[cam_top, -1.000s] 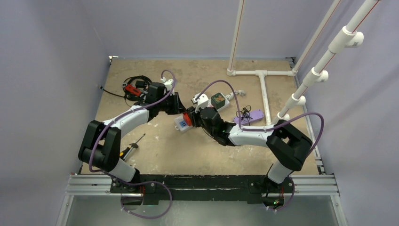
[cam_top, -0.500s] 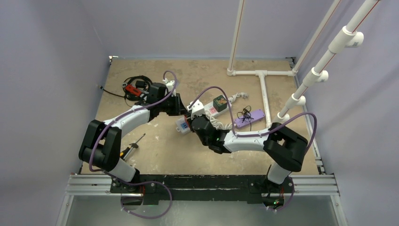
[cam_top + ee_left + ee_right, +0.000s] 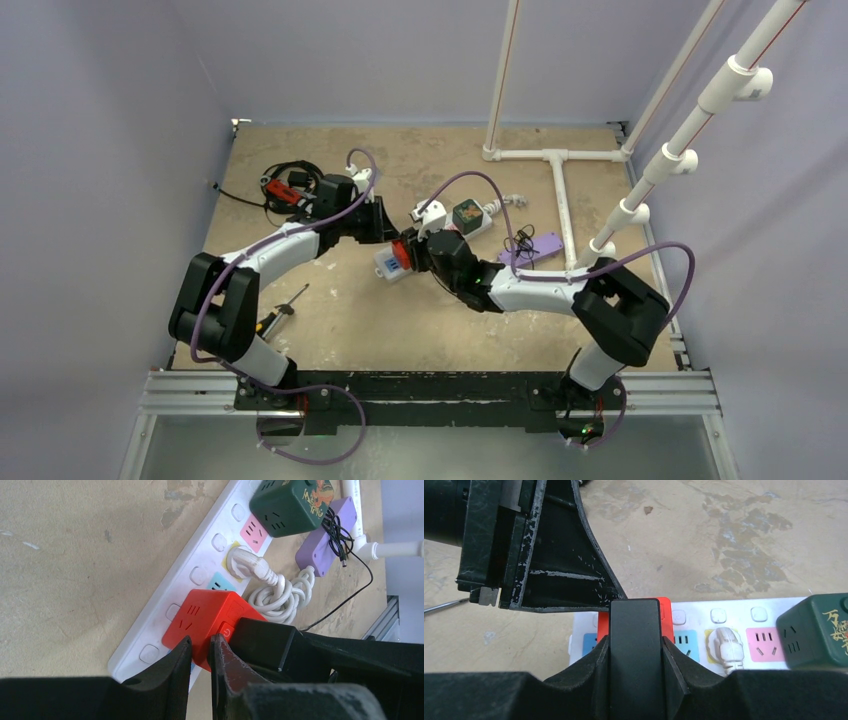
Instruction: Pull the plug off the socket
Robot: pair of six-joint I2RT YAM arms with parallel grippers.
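Your right claw (image 3: 404, 253) is clenched on the red cube plug (image 3: 202, 617) at the near end of the socket (image 3: 180, 580), which lies near the table's (image 3: 330, 320) middle, while your nearly closed left claw (image 3: 201, 642) seems to pin that end against lifting.

We find the right gripper (image 3: 634, 614) closed on the red plug (image 3: 667, 613) (mostly hidden by its finger), seated in the white socket (image 3: 736, 611); left gripper (image 3: 613, 595) just beside.

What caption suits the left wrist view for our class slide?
Left fingers beside the red cube plug seated in the white power strip.
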